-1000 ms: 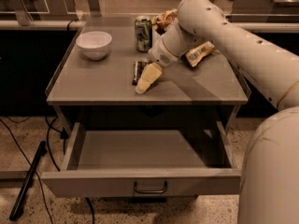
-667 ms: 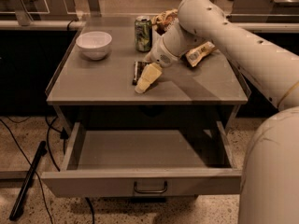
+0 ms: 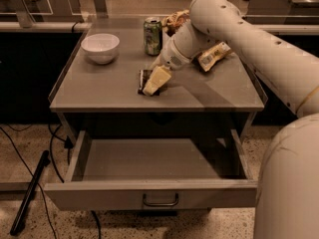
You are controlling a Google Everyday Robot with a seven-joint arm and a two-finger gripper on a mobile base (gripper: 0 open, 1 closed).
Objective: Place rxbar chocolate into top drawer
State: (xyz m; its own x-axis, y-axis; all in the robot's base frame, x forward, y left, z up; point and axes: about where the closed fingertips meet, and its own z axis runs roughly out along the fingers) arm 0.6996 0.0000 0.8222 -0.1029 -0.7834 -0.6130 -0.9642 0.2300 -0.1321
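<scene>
The rxbar chocolate (image 3: 144,77) is a dark flat bar lying on the grey table top (image 3: 99,88), near its front middle. My gripper (image 3: 153,82) is right on top of the bar and covers most of it; only its left edge shows. The top drawer (image 3: 149,193) is pulled fully open below the table, with nothing visible inside, and its dark bail handle (image 3: 160,201) is at the front centre. My arm reaches in from the upper right.
A white bowl (image 3: 100,47) stands at the table's back left. A green can (image 3: 152,35) stands at the back centre. A crinkled chip bag (image 3: 174,20) lies behind my arm, and a pale snack packet (image 3: 213,56) lies to the right. Cables and a black stick (image 3: 30,193) lie on the floor at left.
</scene>
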